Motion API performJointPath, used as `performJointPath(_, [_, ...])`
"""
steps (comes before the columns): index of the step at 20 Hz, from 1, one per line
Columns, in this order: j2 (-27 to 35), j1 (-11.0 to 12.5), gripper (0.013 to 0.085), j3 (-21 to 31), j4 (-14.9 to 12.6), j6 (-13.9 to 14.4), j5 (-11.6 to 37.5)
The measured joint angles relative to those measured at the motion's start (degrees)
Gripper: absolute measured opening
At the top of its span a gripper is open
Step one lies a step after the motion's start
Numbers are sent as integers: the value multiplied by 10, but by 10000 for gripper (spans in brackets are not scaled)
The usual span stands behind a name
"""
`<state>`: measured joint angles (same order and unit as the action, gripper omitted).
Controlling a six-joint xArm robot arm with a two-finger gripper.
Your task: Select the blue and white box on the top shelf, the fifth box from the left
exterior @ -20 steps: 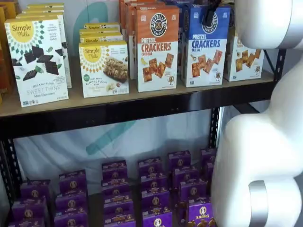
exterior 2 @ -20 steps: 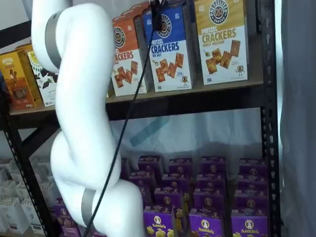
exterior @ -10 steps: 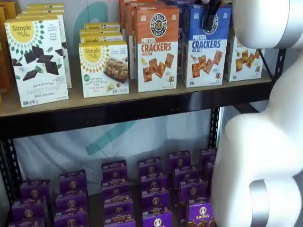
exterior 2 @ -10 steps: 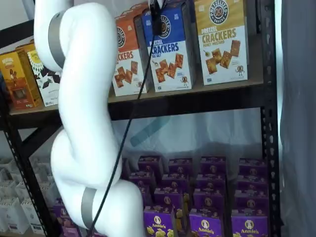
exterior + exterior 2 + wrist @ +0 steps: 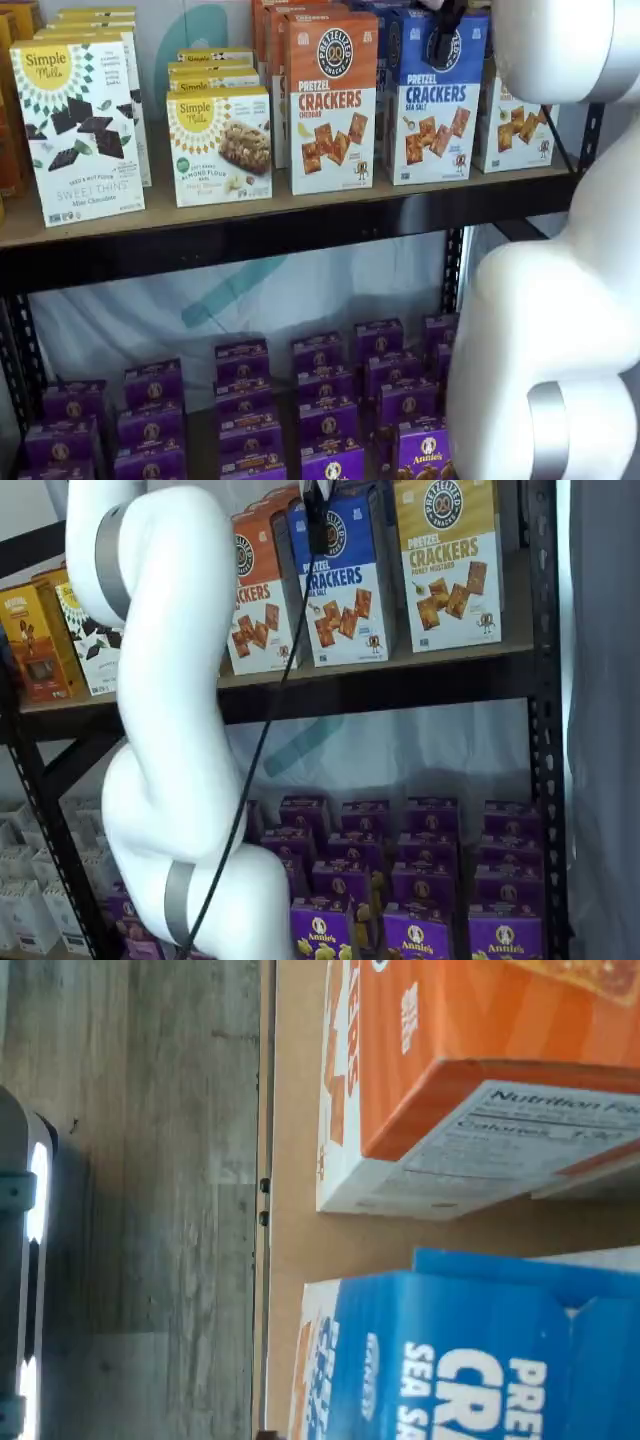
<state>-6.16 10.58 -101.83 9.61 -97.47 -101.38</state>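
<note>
Where it stands: while the black-fingered claw (image 5: 443, 40) hangs in front of the logo, the tall blue and white cardboard cracker box (image 5: 433, 98) stands upright on the long tan wooden top shelf with its black metal front rail (image 5: 300, 225), between an orange-topped cracker box (image 5: 332, 102) and a yellow-topped cracker box (image 5: 449, 562).
Claw state: the fingers show side-on in both shelf views, so no gap can be read there; I judge them closed together, with no box between them.
Risk, neighbour: the orange-topped box stands just beside the target, so a finger could catch or tip it.
Risk, height: a grip on the blue top alone may let the tall box tilt or slide out.
Risk, cable: the black cable (image 5: 262, 730) hangs across the shelf front and could snag.
Writing, target: "PRETZEL CRACKERS SEA SALT" under a round black logo.
Writing, neighbours: "PRETZEL CRACKERS CHEDDAR"; "Nutrition Facts" on the orange side panel.
Writing, others: "Simple Mills" on a white box with dark squares (image 5: 78, 130); "Annie's" on purple boxes (image 5: 428, 447) below.
</note>
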Motion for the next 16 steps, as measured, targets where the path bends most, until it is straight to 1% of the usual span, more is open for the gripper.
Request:
performJointPath(6, [-1, 1, 850, -2, -3, -1, -1])
performJointPath(8, [-2, 1, 770, -2, -3, -1, -1])
performJointPath(9, [-2, 1, 770, -2, -3, -1, -1])
performJointPath(10, [-3, 1, 730, -2, -2, -1, -1])
performJointPath(16, [-4, 0, 730, -3, 0, 1, -4])
